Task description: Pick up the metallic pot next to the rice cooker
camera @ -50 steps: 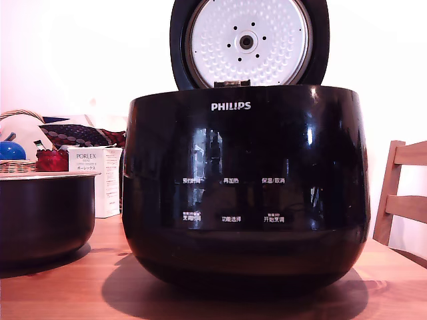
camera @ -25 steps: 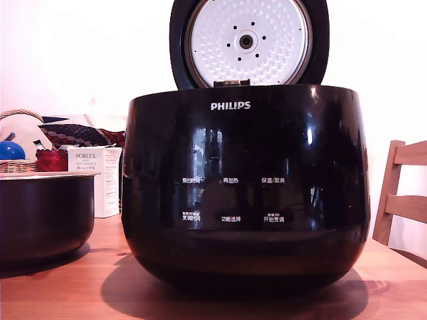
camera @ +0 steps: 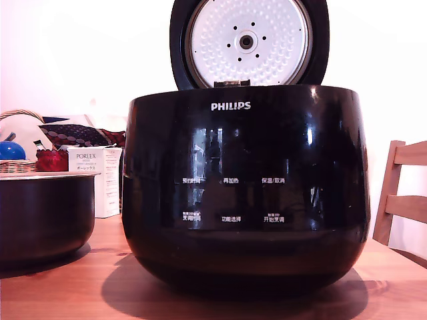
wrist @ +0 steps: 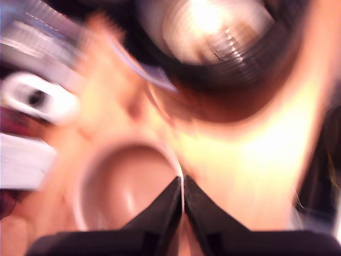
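The metallic pot [camera: 43, 213], dark with a thin pale rim, stands on the wooden table at the exterior view's left, partly cut off by the frame edge. Beside it, filling the middle, is the glossy black PHILIPS rice cooker [camera: 243, 187], its lid [camera: 248, 41] raised to show the dimpled silver plate. No gripper shows in the exterior view. The wrist view is heavily blurred. There my gripper [wrist: 183, 184] has its two dark fingers pressed together, only a thin pale slit between them, above the pot's rim. The cooker's open mouth [wrist: 213, 48] lies beyond.
Behind the pot stand a white PORLEX box [camera: 93, 180], a wicker basket [camera: 17, 165] with a blue ball [camera: 11, 151], and a red object [camera: 51, 160]. A wooden chair [camera: 403, 193] is at the exterior view's right. The table [camera: 67, 287] runs under everything.
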